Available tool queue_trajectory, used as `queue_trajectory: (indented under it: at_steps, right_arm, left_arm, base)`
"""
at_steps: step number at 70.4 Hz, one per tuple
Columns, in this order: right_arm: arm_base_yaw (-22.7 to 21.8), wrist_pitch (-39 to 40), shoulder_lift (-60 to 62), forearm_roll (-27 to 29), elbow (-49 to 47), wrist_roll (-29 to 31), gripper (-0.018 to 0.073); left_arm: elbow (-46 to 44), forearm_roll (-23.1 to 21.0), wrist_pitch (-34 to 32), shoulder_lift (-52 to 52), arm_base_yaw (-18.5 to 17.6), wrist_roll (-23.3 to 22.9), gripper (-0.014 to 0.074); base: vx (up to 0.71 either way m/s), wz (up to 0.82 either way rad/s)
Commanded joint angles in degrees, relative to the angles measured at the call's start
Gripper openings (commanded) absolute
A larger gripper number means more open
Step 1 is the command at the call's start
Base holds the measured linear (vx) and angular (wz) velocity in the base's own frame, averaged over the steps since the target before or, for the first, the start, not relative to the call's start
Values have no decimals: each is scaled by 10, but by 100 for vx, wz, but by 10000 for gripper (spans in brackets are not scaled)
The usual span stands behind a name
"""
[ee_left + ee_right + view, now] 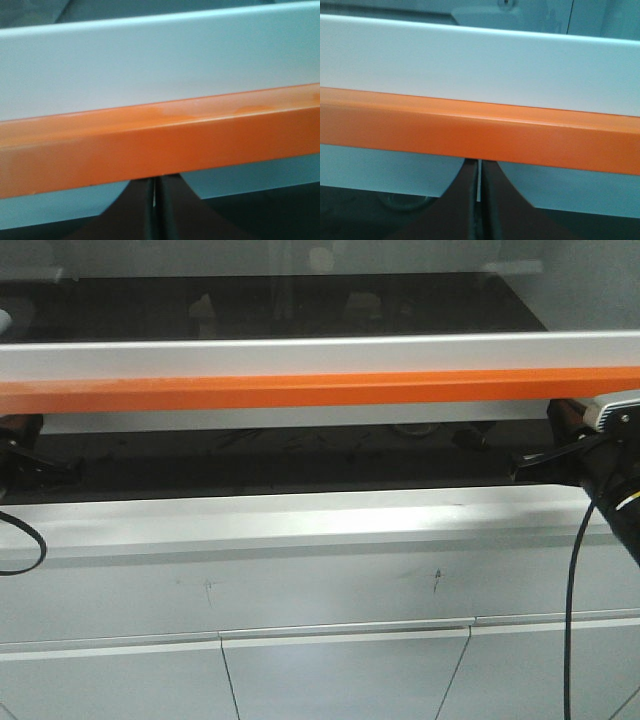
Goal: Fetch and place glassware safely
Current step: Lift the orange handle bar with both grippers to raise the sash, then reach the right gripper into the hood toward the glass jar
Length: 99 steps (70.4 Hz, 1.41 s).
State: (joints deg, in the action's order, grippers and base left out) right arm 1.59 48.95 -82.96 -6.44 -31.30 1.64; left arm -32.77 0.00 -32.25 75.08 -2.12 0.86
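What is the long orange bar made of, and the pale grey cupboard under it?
The long orange bar looks like painted metal: smooth, even colour, soft sheen, crisp straight edges; coated plastic is possible. The pale grey cupboard below looks like laminated board or painted metal: flat, satin, thin seams between panels, small dark scuffs.

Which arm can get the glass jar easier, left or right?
Right, probably. A faint round shape, likely the jar, sits below the orange beam, closer to the right end effector than the left end effector. Only the right wrist and exterior views show it. Both are shut, so it must open first.
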Motion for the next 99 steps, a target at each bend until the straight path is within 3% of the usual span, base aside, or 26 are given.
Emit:
queue_trajectory:
  at_steps: [1, 11, 38, 50, 64, 79, 99]
  right_arm:
    - [-1, 103, 51, -3, -33, 4, -1]
    - [-1, 61, 76, -3, -57, 4, -1]
    - [-1, -33, 138, -33, -128, 3, -1]
    - [-1, -61, 158, -33, -128, 1, -1]
    - [-1, -135, 176, -33, -128, -16, -1]
    - [-1, -164, 192, -57, -128, -70, -1]
    - [-1, -225, 211, -180, -126, -207, -1]
  left_arm:
    - [-47, 3, -180, -61, 1, 1, -7]
    - [-51, 3, -175, -86, 1, 1, -7]
    - [-142, 4, -44, -146, 1, 1, -7]
    - [-145, 4, -17, -171, 1, 1, -7]
    - [-145, 4, 66, -204, 1, 1, -7]
    - [-142, 5, 159, -245, 1, 1, -7]
    - [-60, 20, 200, -334, 1, 1, -7]
  base:
    - [0, 0]
    - [0, 0]
    - [0, 0]
    - [0, 0]
    - [0, 0]
    - [0, 0]
    - [0, 0]
